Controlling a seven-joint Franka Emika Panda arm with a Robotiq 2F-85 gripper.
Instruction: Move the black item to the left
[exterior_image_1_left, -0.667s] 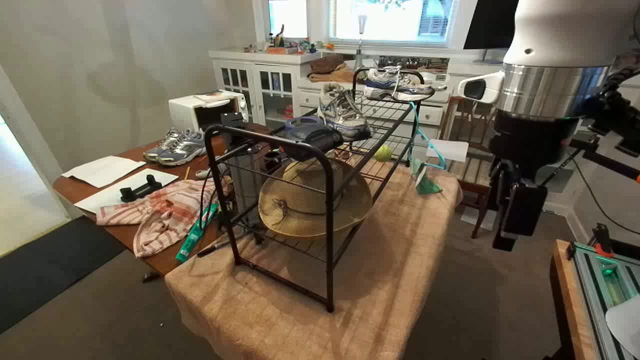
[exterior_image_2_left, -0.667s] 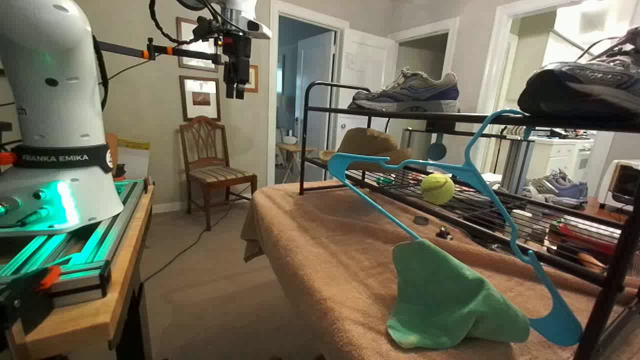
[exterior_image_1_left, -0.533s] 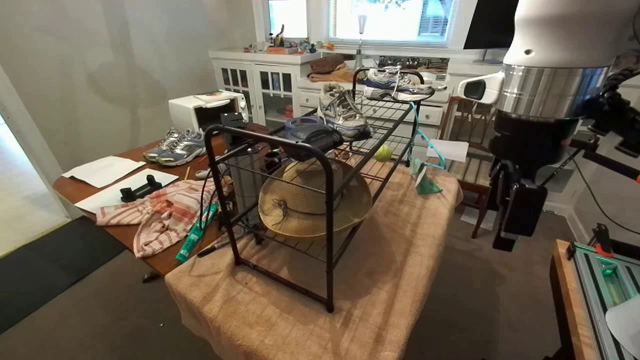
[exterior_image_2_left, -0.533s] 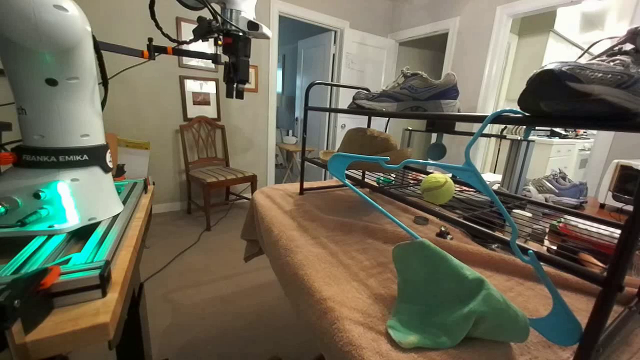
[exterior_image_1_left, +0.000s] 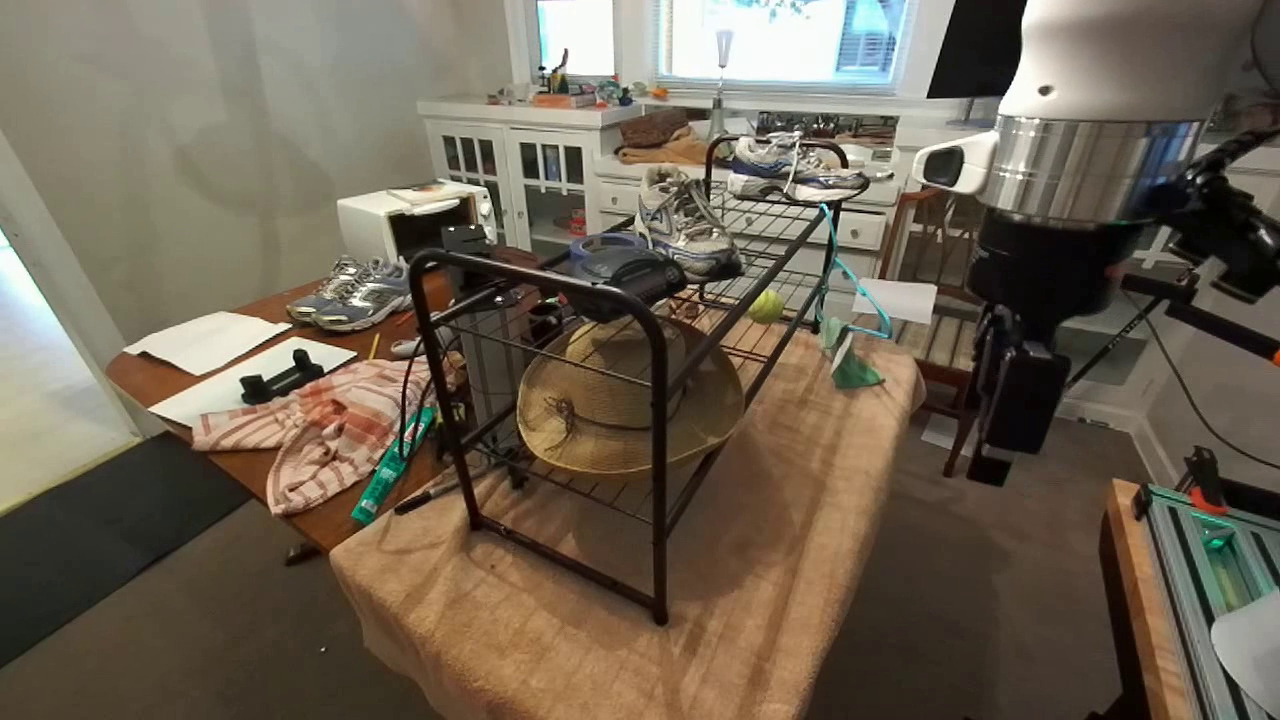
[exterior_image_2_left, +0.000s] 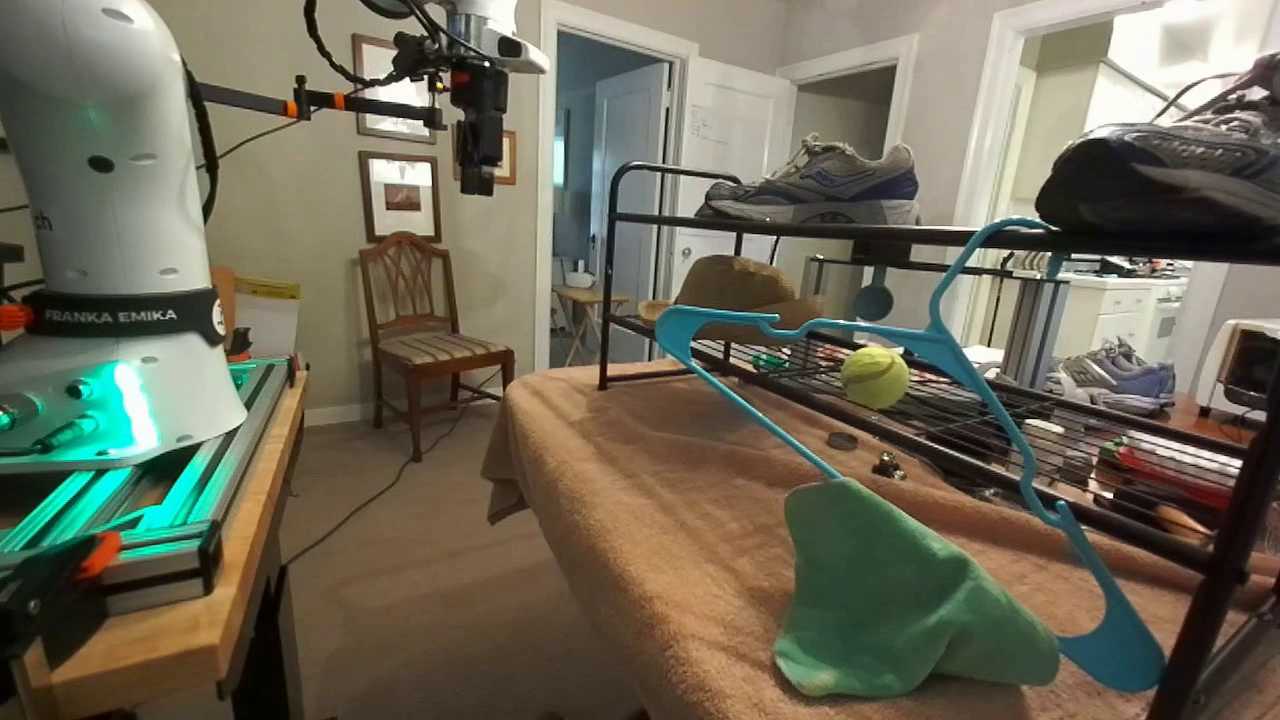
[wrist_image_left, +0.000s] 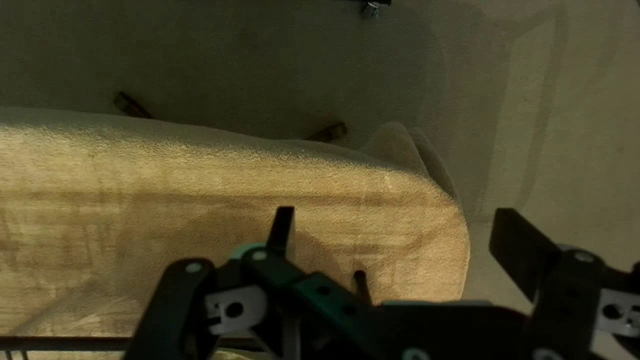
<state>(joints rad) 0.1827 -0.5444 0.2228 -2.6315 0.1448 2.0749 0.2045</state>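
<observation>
Left side first: the rack (exterior_image_1_left: 658, 385) stands as it did half a second ago, and what I take to be the black item (exterior_image_1_left: 632, 268) lies on its top shelf, near end, unmoved. Blue ring (exterior_image_1_left: 606, 240) just behind it, shoe (exterior_image_1_left: 692, 232) just right and behind, same spots. Only mover is at right: the gripper (wrist_image_left: 394, 225), well apart from the rack, has shifted slightly toward it in both exterior views. Fingers spread wide, nothing between them. My read: early approach, item untouched, more travel toward the rack needed before a grasp. Unclear, left to right: front rail covers the item's lower edge; can't tell what it is exactly, or whether blue ring or shoe touches it. Wrist view gives mostly counter (wrist_image_left: 165, 170) and floor (wrist_image_left: 250, 60), item not visible there. Arm (exterior_image_1_left: 1120, 60) is cut off up top. Whose left is meant, can't tell.
</observation>
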